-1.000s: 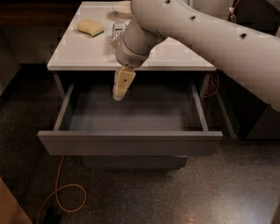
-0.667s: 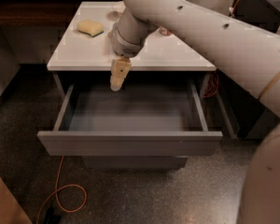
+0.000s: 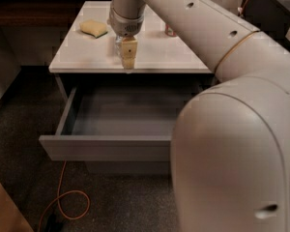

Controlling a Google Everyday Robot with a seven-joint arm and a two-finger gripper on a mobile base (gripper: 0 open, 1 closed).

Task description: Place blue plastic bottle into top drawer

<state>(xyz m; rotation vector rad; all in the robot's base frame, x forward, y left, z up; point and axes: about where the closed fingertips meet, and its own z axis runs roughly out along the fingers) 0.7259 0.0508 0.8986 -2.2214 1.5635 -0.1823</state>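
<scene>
Light falls brightest on the white surface (image 3: 87, 57) around the tool (image 3: 128, 54), upper centre; the top drawer (image 3: 130, 111) interior and floor (image 3: 111, 197) lie dim.

**Counter above, open drawer below**

The tool (image 3: 128, 54) hangs over the counter (image 3: 87, 57), near the middle of its front edge. A bottle (image 3: 118, 43) lies just left of the tool, partly hidden by it. A sponge (image 3: 93, 28) lies farther back on the left. A can (image 3: 170, 31) stands back right, behind the arm (image 3: 193, 18). Below the counter, the top drawer (image 3: 106, 149) is pulled out forward. A cable (image 3: 63, 202) lies on the floor (image 3: 135, 197) before the drawer's left end.
</scene>
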